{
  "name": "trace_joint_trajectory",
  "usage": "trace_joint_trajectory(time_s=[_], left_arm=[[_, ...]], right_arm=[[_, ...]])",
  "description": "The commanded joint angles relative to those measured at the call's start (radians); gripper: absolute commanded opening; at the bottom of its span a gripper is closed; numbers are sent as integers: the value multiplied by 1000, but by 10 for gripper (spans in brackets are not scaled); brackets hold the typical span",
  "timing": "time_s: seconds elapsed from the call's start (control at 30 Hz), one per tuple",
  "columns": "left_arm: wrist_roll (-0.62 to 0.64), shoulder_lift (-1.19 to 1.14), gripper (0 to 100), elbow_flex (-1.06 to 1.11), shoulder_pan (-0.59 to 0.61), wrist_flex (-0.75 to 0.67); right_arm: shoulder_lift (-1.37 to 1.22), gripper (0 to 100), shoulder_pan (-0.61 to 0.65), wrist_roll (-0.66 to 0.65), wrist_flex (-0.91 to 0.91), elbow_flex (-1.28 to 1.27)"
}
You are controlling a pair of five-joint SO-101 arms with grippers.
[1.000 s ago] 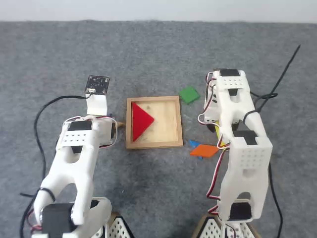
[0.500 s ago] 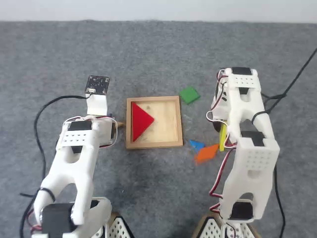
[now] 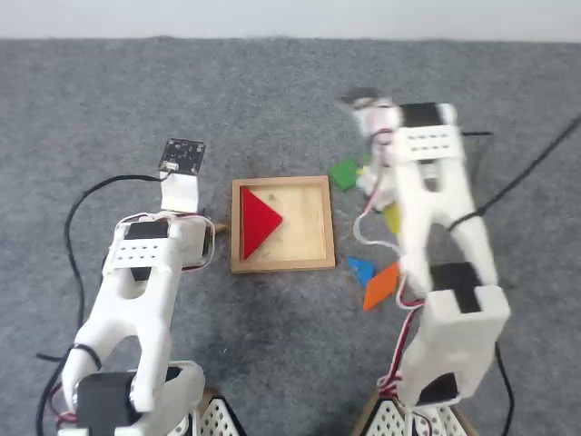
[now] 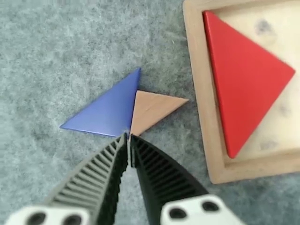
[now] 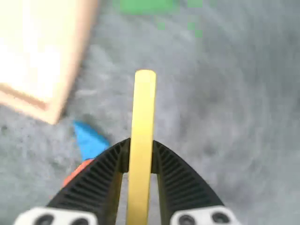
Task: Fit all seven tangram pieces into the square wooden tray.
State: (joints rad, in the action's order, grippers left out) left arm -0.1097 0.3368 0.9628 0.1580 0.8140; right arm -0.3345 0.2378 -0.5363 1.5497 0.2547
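The square wooden tray [image 3: 281,265] lies mid-table with a red triangle [image 3: 259,221] in its left half. My right gripper [image 5: 140,154] is shut on a yellow piece [image 5: 143,108], held on edge above the carpet right of the tray; the yellow piece [image 3: 392,218] peeks out under the raised right arm. A green square [image 3: 343,173], a light blue triangle [image 3: 361,269] and an orange piece [image 3: 381,284] lie right of the tray. My left gripper [image 4: 127,136] is shut, its tips at the seam between a dark blue triangle [image 4: 105,110] and a tan triangle [image 4: 152,108], just left of the tray rim [image 4: 197,93].
Grey carpet covers the table. A small black board [image 3: 180,155] on a white bracket is mounted on the left arm. Cables trail from both arms. Open carpet stretches beyond the tray and in front of it.
The right arm has risen and swung toward the far side with the yellow piece in its gripper. The orange piece has turned slightly. The left arm has stayed put.
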Motion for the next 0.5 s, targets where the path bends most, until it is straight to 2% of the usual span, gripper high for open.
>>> trace_joint_trajectory(time_s=[0.0,0.07,0.13,0.33,0.47], left_arm=[[-28,15,13,10,15,31],[-31,17,13,27,34,29],[-41,17,13,33,64,29],[-43,17,13,36,170,31],[-43,17,13,38,204,31]], right_arm=[[71,8,119,-241,-160,25],[54,8,168,-430,-252,25],[25,8,213,-528,-300,31],[-120,8,263,-663,-406,32],[-200,8,294,-680,-417,100]])
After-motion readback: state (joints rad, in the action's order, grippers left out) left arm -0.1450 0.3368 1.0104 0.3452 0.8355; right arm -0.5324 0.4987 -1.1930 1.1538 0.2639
